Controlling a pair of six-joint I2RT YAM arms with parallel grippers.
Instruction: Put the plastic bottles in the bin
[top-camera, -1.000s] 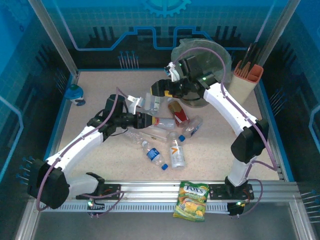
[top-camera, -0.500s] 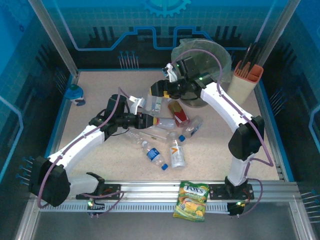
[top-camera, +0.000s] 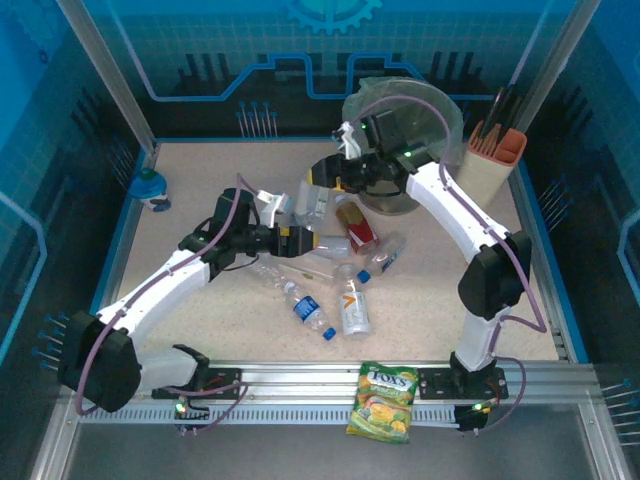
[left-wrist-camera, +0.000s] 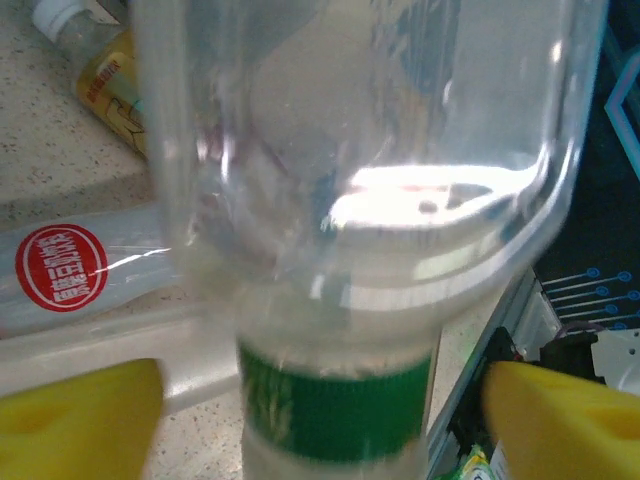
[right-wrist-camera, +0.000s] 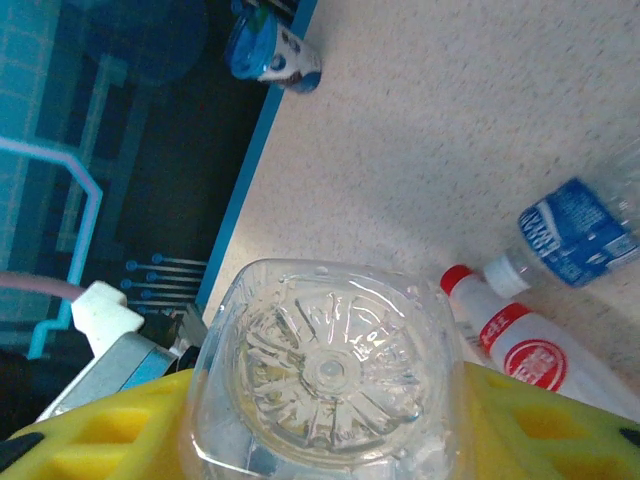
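Reading the right wrist view, we find the right gripper (top-camera: 325, 178) with its fingers (right-wrist-camera: 540, 420) clamped on the base of a clear bottle (right-wrist-camera: 330, 370), just in front of the bin (top-camera: 447, 105). The left gripper (top-camera: 292, 238) has its fingers (left-wrist-camera: 80, 410) spread wide. A green-banded bottle (left-wrist-camera: 335, 400) sits between them with a gap on each side.

Loose bottles crowd the table beside both grippers:
- a red-label bottle (right-wrist-camera: 520, 350)
- a blue-label bottle (top-camera: 312, 312)
- a white-and-orange bottle (top-camera: 352, 308)

The right arm crosses the bin's front, and a utensil holder (top-camera: 490, 165) stands just right of it. A blue-lidded tub (top-camera: 150, 187) sits at the far left edge, well apart. A FOX'S candy bag (top-camera: 383, 400) lies on the near rail. Bare table lies left of the pile.
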